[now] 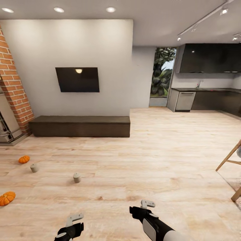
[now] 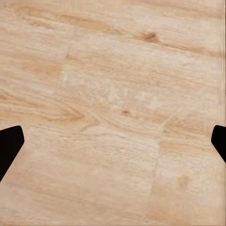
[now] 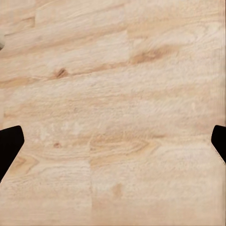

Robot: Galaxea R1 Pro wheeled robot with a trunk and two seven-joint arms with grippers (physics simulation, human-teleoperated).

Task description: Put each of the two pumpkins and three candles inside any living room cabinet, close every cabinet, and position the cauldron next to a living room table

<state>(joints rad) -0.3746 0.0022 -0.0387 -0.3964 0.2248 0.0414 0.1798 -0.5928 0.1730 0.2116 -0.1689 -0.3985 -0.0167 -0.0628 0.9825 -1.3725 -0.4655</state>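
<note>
Head view: two pumpkins (image 1: 23,159) (image 1: 7,198) and two candles (image 1: 34,167) (image 1: 77,177) lie on the floor (image 1: 150,160) before the closed cabinet (image 1: 80,126); collection seemingly not begun. Wrist views: left gripper (image 2: 113,141) and right gripper (image 3: 113,141) released, empty, needing approach.

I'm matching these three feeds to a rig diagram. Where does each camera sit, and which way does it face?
Head view: high on the robot, looking forward and down across the floor to the cabinet; left hand and right hand show.
Left wrist view: looks down at planks; dark fingertips at both edges.
Right wrist view: same, fingertips.
All three views share the plank floor.
</note>
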